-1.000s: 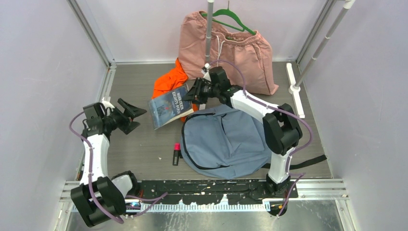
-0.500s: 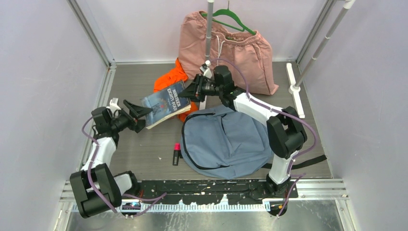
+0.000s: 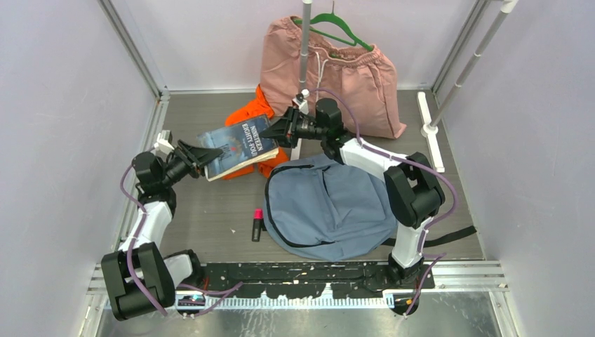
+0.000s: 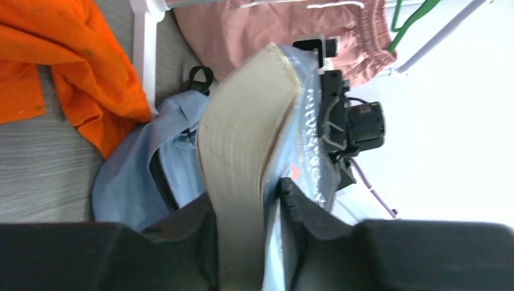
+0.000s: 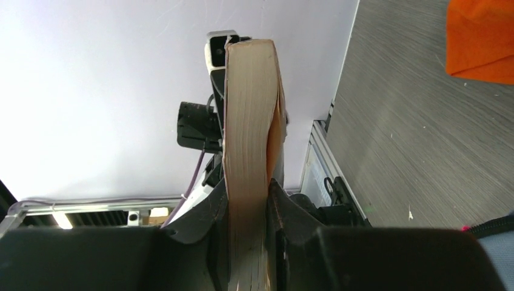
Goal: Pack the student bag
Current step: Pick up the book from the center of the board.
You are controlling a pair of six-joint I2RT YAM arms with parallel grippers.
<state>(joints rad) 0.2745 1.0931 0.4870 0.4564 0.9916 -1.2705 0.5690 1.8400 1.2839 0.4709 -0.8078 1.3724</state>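
On the grey table (image 3: 203,210) the student bag (image 3: 330,207) lies flat, at about 4 o'clock from the middle (a black strap (image 3: 449,237) trails out at its 3 o'clock). Pink shorts (image 3: 351,77) hang at 12 o'clock, and an orange garment (image 3: 245,116) lies at the bag's 11. A book (image 3: 238,146), at the bag's 10, is gripped from both sides: the left end effector (image 3: 203,153) is clamped on its 9 o'clock edge and the right end effector (image 3: 270,131) on its 3 o'clock edge, each parted only by the pages' thickness. A small pink-capped marker (image 3: 257,223) lies just beside the bag at 9 o'clock.
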